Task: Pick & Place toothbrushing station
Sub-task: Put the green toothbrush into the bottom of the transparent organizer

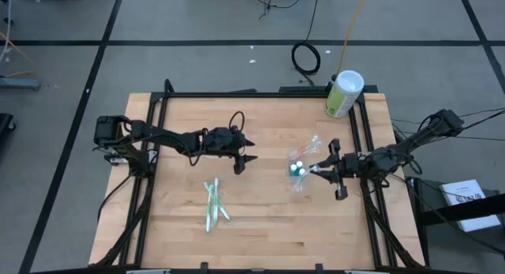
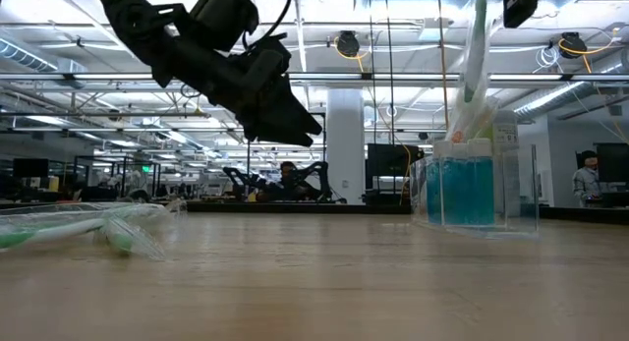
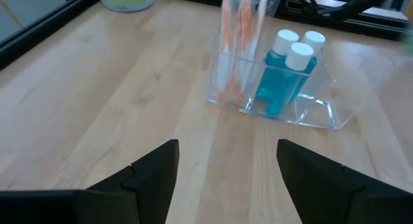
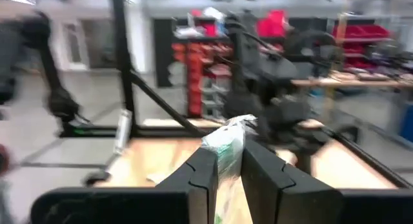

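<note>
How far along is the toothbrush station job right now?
Partly done: the clear holder already stands with blue tubes and orange-pink brushes in it. In hand: the right gripper has its jaws shut on a wrapped green-and-white toothbrush beside the holder. Left: wrapped green brushes lie on the table; the left gripper hovers open, holding nothing.

The left gripper (image 1: 244,154) hovers near the tabletop's middle, its fingers spread wide. The right gripper (image 1: 316,169), toward the right edge, is pinched nearly closed.

station (image 1: 300,170) right of centre | toothbrushes (image 1: 213,204) left, nearer front | canister (image 1: 343,93) back right
</note>
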You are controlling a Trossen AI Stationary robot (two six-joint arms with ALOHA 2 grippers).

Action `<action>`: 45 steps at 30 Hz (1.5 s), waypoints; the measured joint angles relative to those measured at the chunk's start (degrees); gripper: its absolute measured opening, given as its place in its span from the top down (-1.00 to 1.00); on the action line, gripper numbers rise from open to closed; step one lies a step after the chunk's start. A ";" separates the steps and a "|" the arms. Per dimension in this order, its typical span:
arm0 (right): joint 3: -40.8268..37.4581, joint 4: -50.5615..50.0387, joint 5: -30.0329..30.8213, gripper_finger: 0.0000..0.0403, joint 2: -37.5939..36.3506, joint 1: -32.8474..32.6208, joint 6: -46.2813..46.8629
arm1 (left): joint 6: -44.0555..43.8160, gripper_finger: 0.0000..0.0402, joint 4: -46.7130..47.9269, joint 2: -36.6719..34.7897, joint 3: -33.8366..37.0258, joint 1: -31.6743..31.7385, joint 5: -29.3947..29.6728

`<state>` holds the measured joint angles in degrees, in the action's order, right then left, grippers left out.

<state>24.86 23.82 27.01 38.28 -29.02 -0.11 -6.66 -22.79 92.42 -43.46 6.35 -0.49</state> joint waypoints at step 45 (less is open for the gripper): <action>0.00 -0.90 11.95 0.75 15.24 1.90 9.51 | -0.17 -0.33 -1.07 0.00 -0.04 -1.25 0.61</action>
<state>24.86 22.91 38.96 53.52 -27.11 9.41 -6.83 -23.86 92.42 -43.51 5.10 0.12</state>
